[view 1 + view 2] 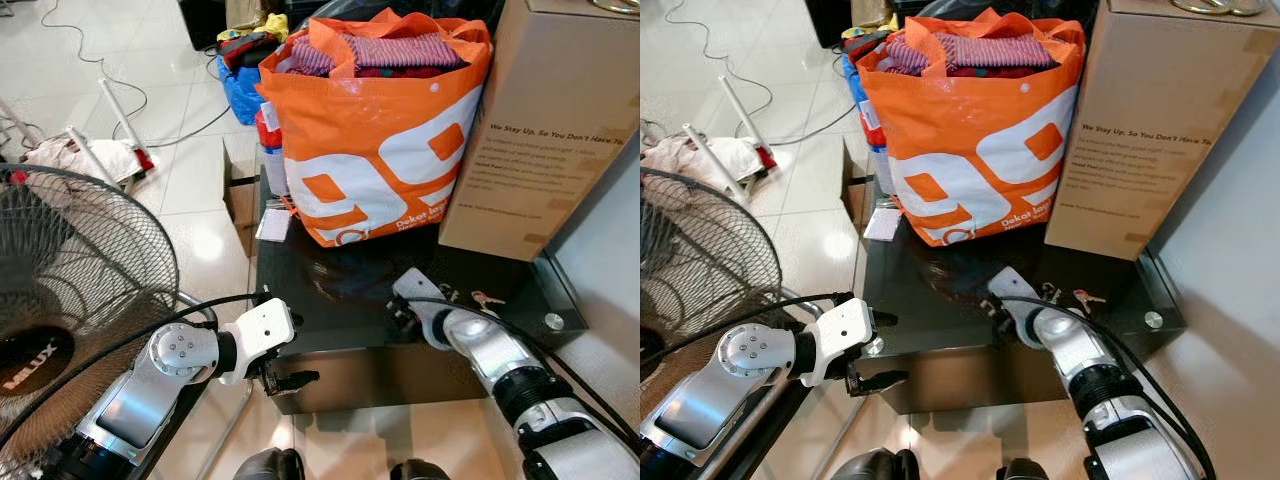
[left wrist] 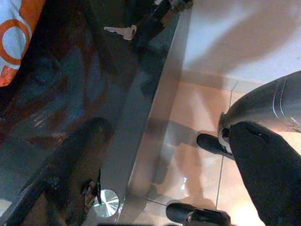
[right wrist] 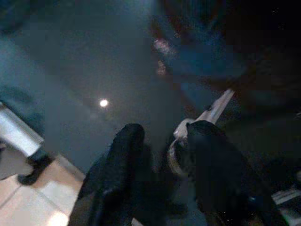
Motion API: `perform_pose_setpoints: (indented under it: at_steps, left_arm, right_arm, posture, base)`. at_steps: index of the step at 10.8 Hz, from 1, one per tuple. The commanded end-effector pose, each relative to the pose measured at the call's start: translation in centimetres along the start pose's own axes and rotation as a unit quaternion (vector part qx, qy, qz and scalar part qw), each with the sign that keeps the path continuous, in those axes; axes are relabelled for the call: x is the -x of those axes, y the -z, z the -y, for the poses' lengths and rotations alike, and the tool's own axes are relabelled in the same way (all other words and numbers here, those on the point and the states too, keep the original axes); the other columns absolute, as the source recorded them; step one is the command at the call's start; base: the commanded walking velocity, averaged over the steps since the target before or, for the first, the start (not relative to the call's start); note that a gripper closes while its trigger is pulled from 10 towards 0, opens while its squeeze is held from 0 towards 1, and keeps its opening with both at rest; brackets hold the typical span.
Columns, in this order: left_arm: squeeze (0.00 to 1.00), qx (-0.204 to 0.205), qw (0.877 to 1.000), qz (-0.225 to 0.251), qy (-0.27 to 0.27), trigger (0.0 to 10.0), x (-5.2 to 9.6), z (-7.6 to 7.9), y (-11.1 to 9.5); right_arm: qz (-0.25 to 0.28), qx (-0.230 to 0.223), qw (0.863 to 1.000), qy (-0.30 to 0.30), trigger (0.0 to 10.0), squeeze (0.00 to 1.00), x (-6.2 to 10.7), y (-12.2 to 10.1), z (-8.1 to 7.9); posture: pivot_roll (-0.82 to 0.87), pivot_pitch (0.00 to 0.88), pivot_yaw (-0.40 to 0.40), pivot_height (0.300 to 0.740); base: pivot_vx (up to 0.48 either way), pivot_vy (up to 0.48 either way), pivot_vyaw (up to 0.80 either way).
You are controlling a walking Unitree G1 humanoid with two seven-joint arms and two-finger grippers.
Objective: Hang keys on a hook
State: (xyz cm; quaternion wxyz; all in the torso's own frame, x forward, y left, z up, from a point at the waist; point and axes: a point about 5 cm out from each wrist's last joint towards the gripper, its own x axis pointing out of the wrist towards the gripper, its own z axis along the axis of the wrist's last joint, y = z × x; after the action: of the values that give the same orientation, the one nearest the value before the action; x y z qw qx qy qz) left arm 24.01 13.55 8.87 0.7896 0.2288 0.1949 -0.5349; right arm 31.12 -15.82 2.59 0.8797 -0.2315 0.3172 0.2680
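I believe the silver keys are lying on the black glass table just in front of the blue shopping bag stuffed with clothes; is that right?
Not quite: the shopping bag stuffed with clothes is orange and white, as the left eye view shows. The silver keys do lie on the black glass table in front of it, beside the right gripper.

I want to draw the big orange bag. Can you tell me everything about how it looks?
The orange bag is a big shiny shopping bag, plastic by the look of it, with white shapes and small white writing on its side. It stands upright on the dark glass table, stuffed with striped pink and red cloth. Its right side is against a brown cardboard box.
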Motion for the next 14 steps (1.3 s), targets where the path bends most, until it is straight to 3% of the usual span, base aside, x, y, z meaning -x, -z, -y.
perform_pose_setpoints:
  at_steps: [1,2,3,6,8,9,10,11,12,14]
  left_arm:
    - [1.00,-0.011,1.000,-0.010,0.003,10.0,0.2,-0.2,0.0]
    - [1.00,-0.012,1.000,-0.010,0.003,10.0,0.2,-0.2,0.0]
    - [1.00,-0.012,1.000,-0.011,0.003,10.0,0.2,-0.2,0.0]
    - [1.00,-0.013,1.000,-0.011,0.005,10.0,0.1,-0.1,0.0]
    - [1.00,-0.014,1.000,-0.011,0.005,10.0,0.0,-0.1,0.0]
    - [1.00,-0.014,1.000,-0.011,0.006,10.0,0.0,-0.1,0.0]
    - [1.00,-0.015,1.000,-0.011,0.006,10.0,0.0,-0.1,0.0]
    - [1.00,-0.015,1.000,-0.012,0.006,10.0,0.0,-0.1,0.0]
    - [1.00,-0.016,1.000,-0.012,0.007,10.0,0.0,-0.1,0.0]
    - [1.00,-0.017,1.000,-0.012,0.007,10.0,0.0,-0.1,0.0]
  right_arm:
    - [-0.006,0.007,1.000,0.017,10.0,1.00,-0.1,0.3,-0.1]
    - [-0.010,0.009,1.000,0.024,10.0,0.80,-0.1,0.4,0.0]
    - [-0.021,0.022,0.999,0.024,10.0,0.00,-0.1,0.7,0.0]
    - [-0.039,0.035,0.999,0.001,10.0,0.00,0.0,1.4,-0.3]
    - [-0.042,0.027,0.999,0.015,10.0,0.00,0.0,1.6,-0.1]
    - [-0.049,0.021,0.998,0.027,7.2,0.00,0.0,1.7,-0.1]
    - [-0.059,0.016,0.997,0.038,3.1,0.00,-0.1,2.0,-0.1]
    - [-0.066,0.016,0.997,0.043,2.2,0.00,-0.1,2.2,0.0]
    - [-0.072,0.017,0.996,0.046,0.0,0.00,0.0,2.3,0.1]
    - [-0.074,0.012,0.996,0.051,0.0,0.00,0.0,2.5,0.3]
  posture:
    - [-0.11,0.110,0.109,0.740]
    - [-0.11,0.110,0.109,0.740]
    - [-0.11,0.111,0.110,0.740]
    - [-0.11,0.109,0.110,0.740]
    - [-0.11,0.110,0.111,0.740]
    - [-0.11,0.110,0.111,0.740]
    - [-0.11,0.109,0.111,0.740]
    - [-0.11,0.106,0.112,0.740]
    - [-0.11,0.104,0.112,0.740]
    - [-0.11,0.101,0.112,0.740]
  base:
    - [0.000,0.000,0.00]
    - [0.000,0.000,0.00]
    - [0.000,0.000,0.00]
    - [0.000,0.000,0.00]
    - [0.000,0.000,0.00]
    - [0.000,0.000,0.00]
    - [0.000,0.000,0.00]
    - [0.000,0.000,0.00]
    - [0.000,0.000,0.00]
    - [0.000,0.000,0.00]
